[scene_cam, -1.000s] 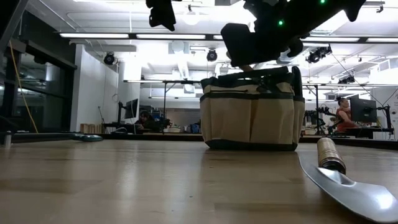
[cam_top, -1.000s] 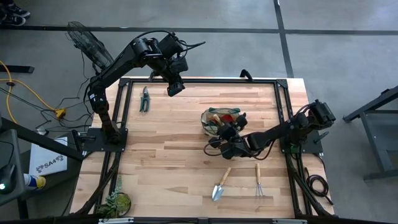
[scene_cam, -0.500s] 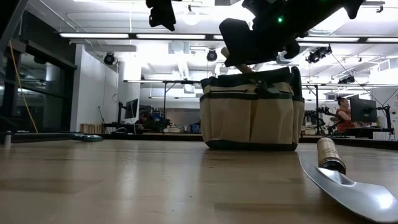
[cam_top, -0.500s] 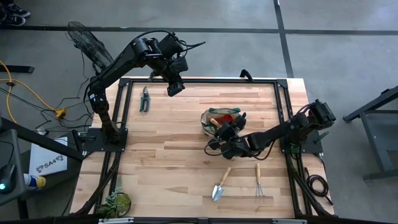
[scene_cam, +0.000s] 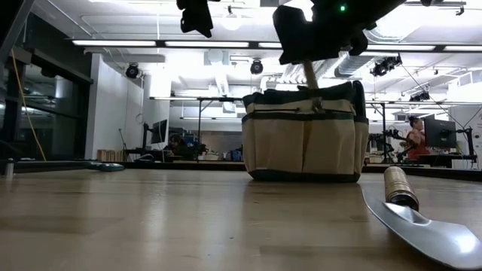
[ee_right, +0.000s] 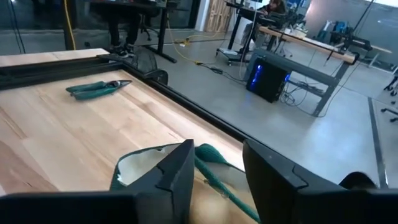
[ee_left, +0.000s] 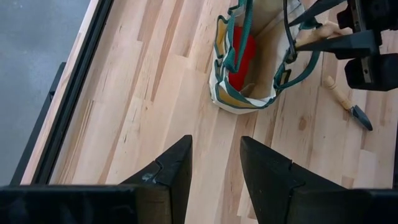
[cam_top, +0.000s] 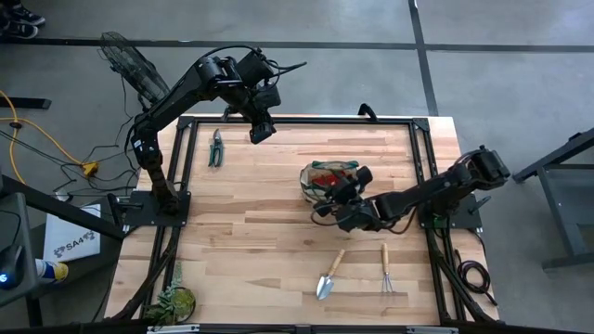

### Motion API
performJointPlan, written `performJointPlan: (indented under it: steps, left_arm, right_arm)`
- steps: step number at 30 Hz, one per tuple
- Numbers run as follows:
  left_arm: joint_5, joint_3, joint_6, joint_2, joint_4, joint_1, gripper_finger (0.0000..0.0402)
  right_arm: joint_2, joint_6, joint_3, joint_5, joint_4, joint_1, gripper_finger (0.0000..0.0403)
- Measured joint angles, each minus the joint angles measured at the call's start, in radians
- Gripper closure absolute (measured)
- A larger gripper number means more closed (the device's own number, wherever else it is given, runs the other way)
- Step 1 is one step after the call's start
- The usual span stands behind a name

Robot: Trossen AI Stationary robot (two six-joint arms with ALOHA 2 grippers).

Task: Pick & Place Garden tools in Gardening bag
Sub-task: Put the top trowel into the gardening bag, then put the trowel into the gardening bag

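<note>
The tan gardening bag (cam_top: 327, 178) with green trim stands on its base right of the table's middle. Inside it are a red cloth (ee_left: 241, 55) and a trowel whose wooden handle (scene_cam: 309, 75) sticks up out of the bag (scene_cam: 303, 139). My right gripper (cam_top: 340, 197) is part open and closing above the bag, with that handle between its fingers. A second trowel (cam_top: 329, 275) and a hand rake (cam_top: 386, 270) lie flat near the front edge. Green-handled pruners (cam_top: 215, 147) lie at the far left. My left gripper (cam_top: 262, 132) waits open, high over the far edge. My right gripper (ee_right: 214, 165) shows the bag's rim and a green strap (ee_right: 217, 167) in the gap between its fingers. The top of the trowel's wooden handle (ee_left: 314, 34) also shows low in that gap, but I cannot tell whether a finger touches it.
A leafy plant clump (cam_top: 173, 301) sits at the near left corner. A black metal frame (cam_top: 297, 119) runs round the tabletop. Bare wood lies left of the bag and in the table's middle (cam_top: 251, 213).
My right gripper has risen a little above the bag. The wooden handle between its fingers stood slanted a moment ago and now points nearly straight up out of the bag. The bag has kept its place.
</note>
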Motion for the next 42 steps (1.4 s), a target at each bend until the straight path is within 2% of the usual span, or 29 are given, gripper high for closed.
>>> performJointPlan:
  steps: [5, 13, 21, 26, 31, 36, 42]
  left_arm:
    - [0.000, 0.000, 0.000, 0.000, 0.000, 0.000, 0.0270]
    - [0.000, 0.000, 0.000, 0.000, 0.000, 0.000, 0.0270]
    - [0.000, 0.000, 0.000, 0.000, 0.001, 0.001, 0.0270]
    - [0.000, 0.000, 0.000, 0.000, 0.001, 0.001, 0.0270]
    - [0.000, 0.000, 0.000, 0.000, 0.000, 0.001, 0.0270]
    - [0.000, 0.000, 0.000, 0.000, 0.000, 0.001, 0.0270]
    - [0.000, 0.000, 0.000, 0.000, 0.000, 0.001, 0.0270]
  right_arm:
    - [-0.007, -0.013, 0.000, 0.000, -0.003, 0.010, 0.0304]
    - [-0.027, -0.025, 0.000, 0.063, -0.008, 0.029, 0.0348]
    - [-0.157, -0.094, 0.000, 0.035, -0.007, 0.029, 0.0396]
    - [-0.250, -0.086, 0.000, 0.015, -0.055, 0.030, 0.0399]
    - [-0.337, 0.027, 0.001, -0.019, -0.147, 0.036, 0.0399]
    - [-0.415, 0.220, 0.001, -0.142, -0.284, 0.035, 0.0399]
    - [-0.470, 0.454, 0.001, -0.416, -0.458, 0.035, 0.0399]
